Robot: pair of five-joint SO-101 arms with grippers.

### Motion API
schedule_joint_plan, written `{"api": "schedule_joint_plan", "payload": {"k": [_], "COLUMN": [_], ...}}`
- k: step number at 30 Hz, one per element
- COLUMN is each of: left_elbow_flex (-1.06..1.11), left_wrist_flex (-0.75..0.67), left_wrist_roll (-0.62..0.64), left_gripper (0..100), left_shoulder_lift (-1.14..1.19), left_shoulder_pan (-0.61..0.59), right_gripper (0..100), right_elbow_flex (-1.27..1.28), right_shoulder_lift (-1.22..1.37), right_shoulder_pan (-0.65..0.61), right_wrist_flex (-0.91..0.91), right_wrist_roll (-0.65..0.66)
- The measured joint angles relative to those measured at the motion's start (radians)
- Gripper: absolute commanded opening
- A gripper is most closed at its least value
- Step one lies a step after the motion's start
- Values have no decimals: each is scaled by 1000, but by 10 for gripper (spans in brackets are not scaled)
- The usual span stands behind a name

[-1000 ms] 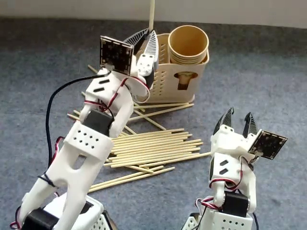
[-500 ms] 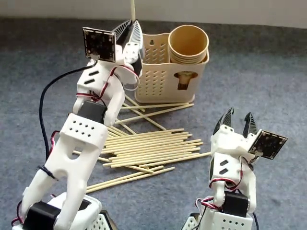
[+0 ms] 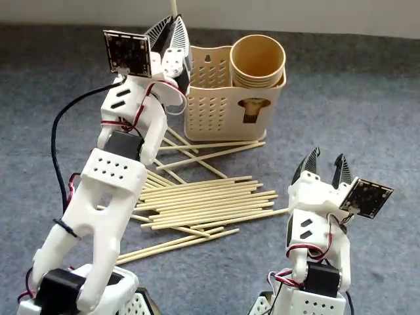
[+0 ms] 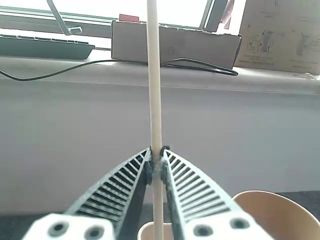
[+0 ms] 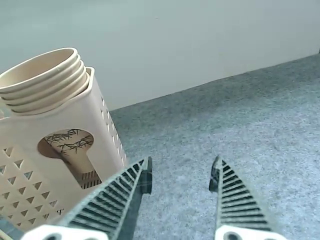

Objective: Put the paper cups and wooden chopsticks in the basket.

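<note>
one wooden chopstick [image 4: 154, 75] stands upright, pinched at the very tips of the left gripper [image 4: 157, 152], whose fingers are closed tight on it with no gap to see; its lower end is hidden behind the fingers. in the high view this gripper is raised just beside the left wall of the basket [image 3: 216, 115], outside the rim rather than over it. the stack of paper cups [image 3: 258, 59] already sits in the basket's right side, so the free slot is the left one

to do this step well, i judge the arm needs to shift toward the basket until the stick's lower end is over that left slot, holding it upright so it clears the rim. then lower it and let go only once the end is inside. the hold is at the tips only, so a knock on the rim could swing the stick

many more chopsticks [image 3: 203, 203] lie loose on the grey carpet [image 3: 367, 118] in front of the basket. the right gripper [image 5: 180, 175] is beside that pile, fingers spread and empty
</note>
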Motion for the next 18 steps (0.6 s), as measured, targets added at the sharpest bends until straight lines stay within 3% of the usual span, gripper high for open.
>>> {"api": "schedule_joint_plan", "payload": {"k": [14,18], "left_elbow_flex": [-58,-29], "left_wrist_flex": [-34,-37], "left_wrist_roll": [0,2], "left_gripper": [8,66], "left_shoulder_lift": [206,206], "left_shoulder_pan": [-9,-15], "right_gripper": [198,198], "right_elbow_flex": [0,0], "right_shoulder_lift": [0,0], "right_shoulder_pan": [0,0], "right_wrist_flex": [0,-28], "right_wrist_roll": [0,3]}}
